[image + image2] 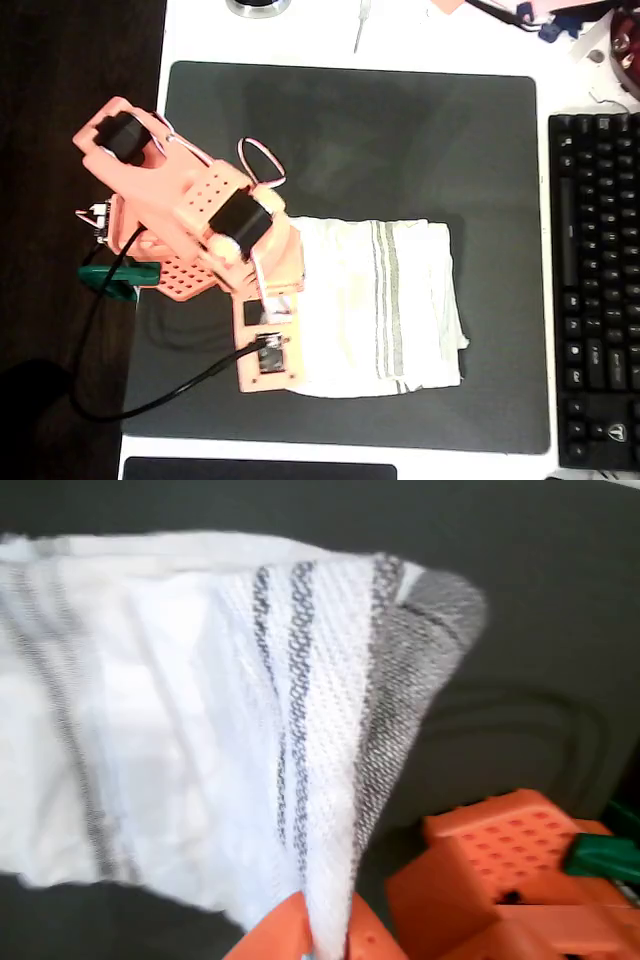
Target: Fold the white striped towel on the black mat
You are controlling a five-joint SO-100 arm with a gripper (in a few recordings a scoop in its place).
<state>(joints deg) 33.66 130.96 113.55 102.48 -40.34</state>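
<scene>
The white striped towel (385, 310) lies on the lower middle of the black mat (400, 130), with a grey-green stripe group running down its middle in the overhead view. My orange arm (190, 215) reaches over the mat's left side to the towel's left edge. In the wrist view my gripper (325, 938) is shut on a pinched fold of the towel (300, 730). The cloth rises from the mat (540, 630) up into the orange fingers (275, 935). The striped corner hangs lifted, and the rest of the towel spreads flat to the left.
A black keyboard (600, 290) lies along the mat's right edge. The arm's base and green clamp (120, 280) sit at the mat's left edge, with a black cable (150, 395) looping over the lower left. Small items lie on the white desk beyond the mat's far edge.
</scene>
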